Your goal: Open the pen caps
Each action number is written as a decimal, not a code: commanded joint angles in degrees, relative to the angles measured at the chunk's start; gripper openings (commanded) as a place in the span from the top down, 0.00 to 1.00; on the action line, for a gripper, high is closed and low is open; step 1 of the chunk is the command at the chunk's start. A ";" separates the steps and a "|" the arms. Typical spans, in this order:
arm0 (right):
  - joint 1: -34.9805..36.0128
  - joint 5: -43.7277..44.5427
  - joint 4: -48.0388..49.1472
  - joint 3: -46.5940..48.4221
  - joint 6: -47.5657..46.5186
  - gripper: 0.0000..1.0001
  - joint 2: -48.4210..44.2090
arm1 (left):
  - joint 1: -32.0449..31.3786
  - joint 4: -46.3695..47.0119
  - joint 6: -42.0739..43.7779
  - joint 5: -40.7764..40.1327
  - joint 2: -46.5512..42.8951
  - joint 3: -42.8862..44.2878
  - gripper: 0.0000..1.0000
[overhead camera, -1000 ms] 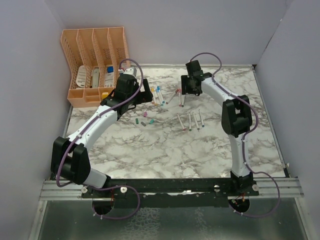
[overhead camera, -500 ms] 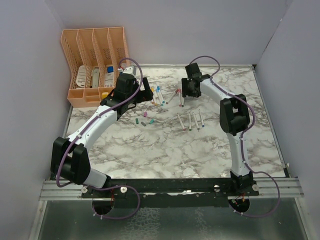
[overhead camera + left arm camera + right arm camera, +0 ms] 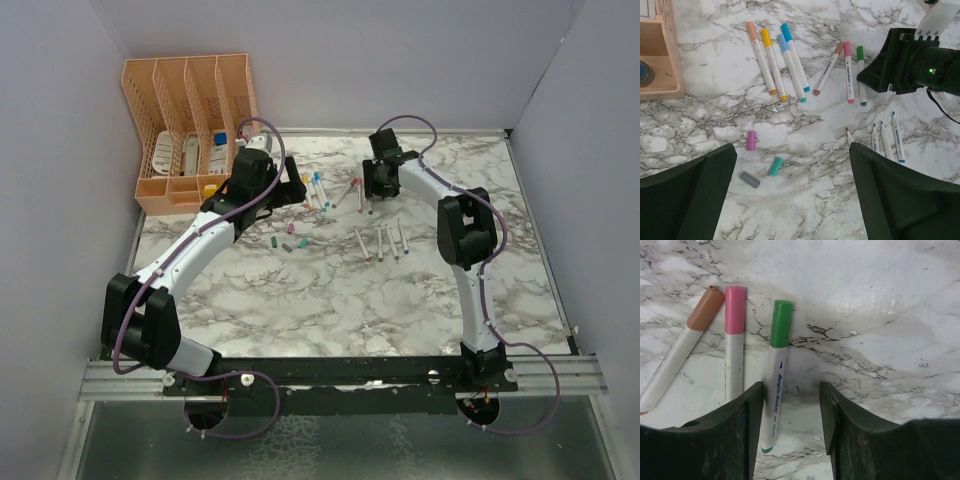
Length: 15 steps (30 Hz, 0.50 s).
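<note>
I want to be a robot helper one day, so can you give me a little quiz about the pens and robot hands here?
1. True or false: the left gripper is holding a pen.
2. What colour is the cap on the pen lying between the fingers of the right gripper? A pink, B green, C yellow.
3. In the left wrist view, how many loose caps lie on the table between that gripper's fingers?
Key: 1 false, it is open and empty. 2 B. 3 three: pink, teal, grey.
</note>
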 commanded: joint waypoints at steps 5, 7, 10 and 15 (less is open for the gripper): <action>0.32 -0.17 -0.75 -4.27 -0.25 0.75 0.43 | 0.22 1.80 -1.46 1.17 -0.62 -0.78 0.01; 0.15 0.07 -0.46 -6.42 -0.24 0.90 -0.14 | 0.20 2.10 -1.89 1.52 -0.64 -0.95 0.01; -0.71 -0.43 0.65 -9.34 0.03 0.99 -1.49 | 0.14 2.76 -2.90 2.53 -0.92 -1.35 0.01; -1.62 0.34 12.05 -18.20 -2.08 0.99 -11.70 | 0.13 7.00 -7.66 7.16 -1.53 -4.21 0.02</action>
